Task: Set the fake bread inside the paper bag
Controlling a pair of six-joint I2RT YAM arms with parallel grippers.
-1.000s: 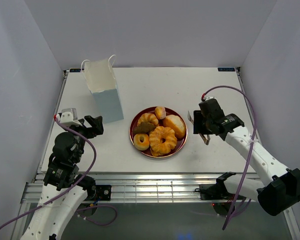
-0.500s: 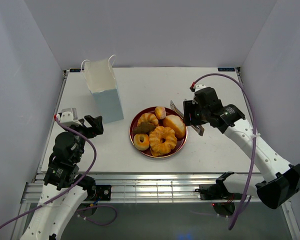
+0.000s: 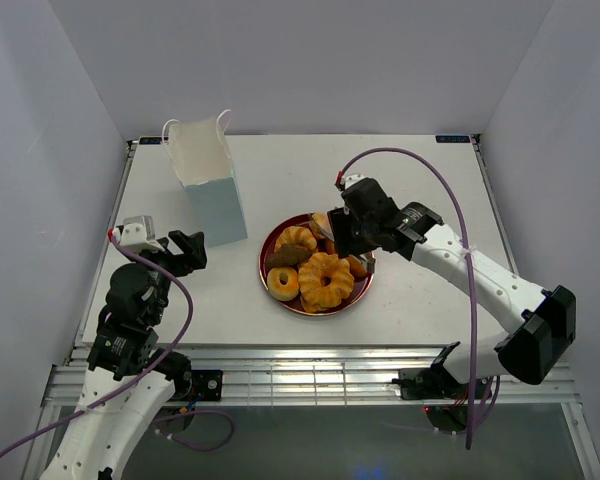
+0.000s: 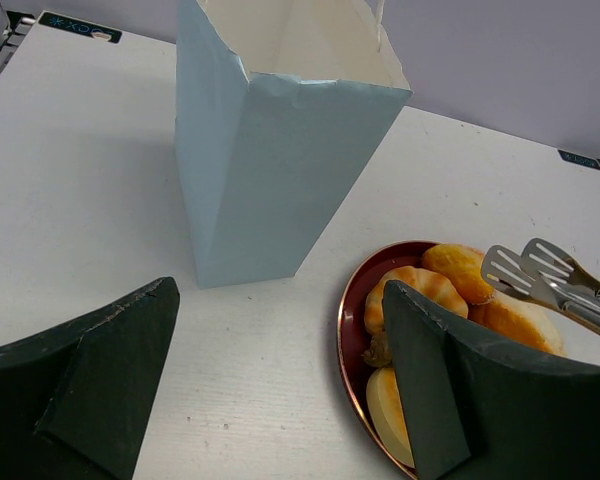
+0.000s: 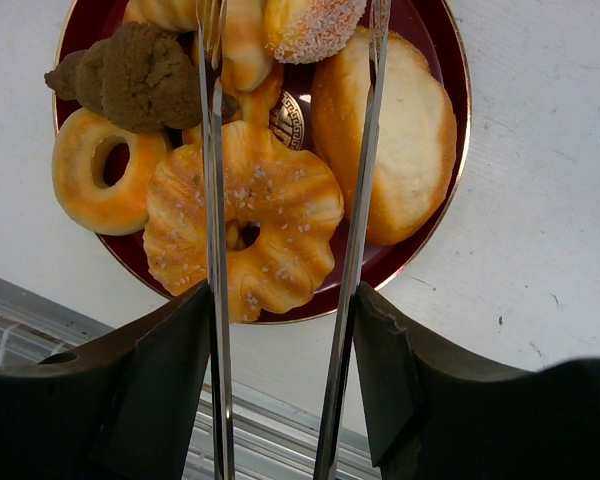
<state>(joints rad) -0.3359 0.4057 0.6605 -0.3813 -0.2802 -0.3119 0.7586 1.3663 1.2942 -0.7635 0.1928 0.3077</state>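
Note:
The fake bread lies on a dark red plate [image 3: 264, 262]: a twisted ring [image 5: 250, 220], a ring donut [image 5: 100, 180], a dark brown piece [image 5: 130, 70], a big bun [image 5: 410, 140], a sugared bun [image 5: 310, 25] and a croissant [image 3: 296, 238]. My right gripper [image 3: 355, 232] is shut on the silver tongs [image 5: 212, 250] and holds them over the plate. The tong arms stand apart, and their tips are over the croissant and the sugared bun. The pale blue paper bag [image 3: 212, 195] stands upright and open left of the plate. My left gripper [image 3: 185, 250] is open and empty, left of the plate.
The left wrist view shows the bag [image 4: 280, 170], the plate's left rim [image 4: 348, 310] and the tong tips [image 4: 550, 280] over the buns. The table's front edge with its metal rails [image 3: 310, 375] lies just near of the plate. White walls close in the sides and back.
My right arm has swung left with the tongs, from the table right of the plate to over the plate. The left arm has not moved.

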